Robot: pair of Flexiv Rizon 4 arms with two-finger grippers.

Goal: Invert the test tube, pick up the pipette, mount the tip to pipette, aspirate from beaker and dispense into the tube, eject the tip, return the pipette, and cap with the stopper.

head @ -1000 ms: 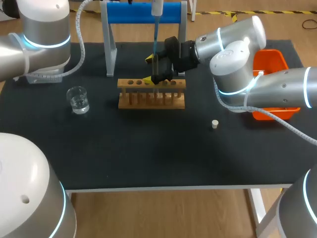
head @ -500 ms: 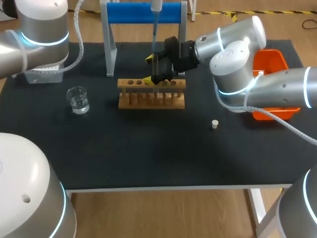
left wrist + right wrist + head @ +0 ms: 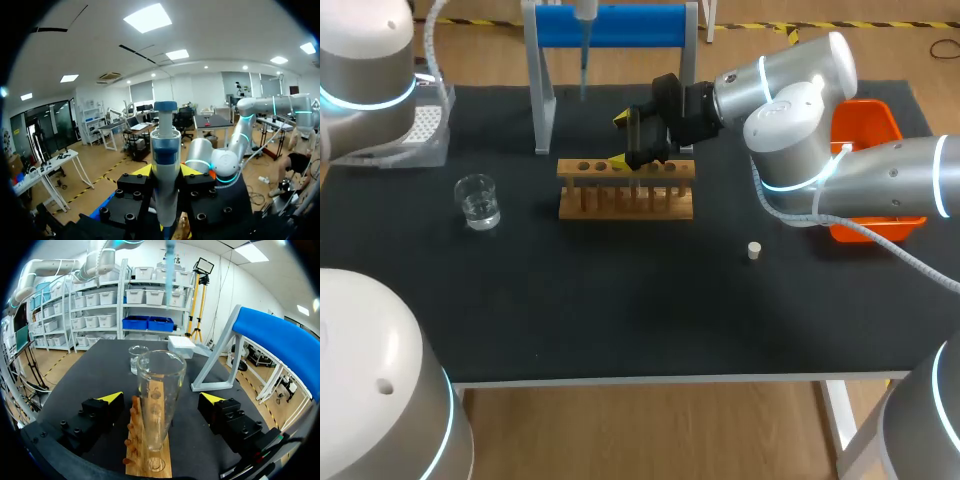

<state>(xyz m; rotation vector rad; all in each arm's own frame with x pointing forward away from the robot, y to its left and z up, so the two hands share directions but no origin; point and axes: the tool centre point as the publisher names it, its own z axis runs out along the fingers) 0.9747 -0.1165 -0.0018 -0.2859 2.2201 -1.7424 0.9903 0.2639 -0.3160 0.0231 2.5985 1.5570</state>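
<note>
A: In the left gripper [image 3: 165, 172] — pipette [image 3: 165, 145], clamped at mid-body, barrel upright. Rigid plastic, probably light; that hold looks right.
B: Right gripper [image 3: 161, 399]?
A: Fingers wide apart either side of the tube [image 3: 160, 385], not touching. Tube stands in the rack [image 3: 149, 462]. Thin glass, likely slick and fragile — take it below the rim, gently.
B: Change?
A: Pipette has swung left, off the tube, toward the left post of the blue stand [image 3: 640, 25]. Right arm unmoved.
</note>
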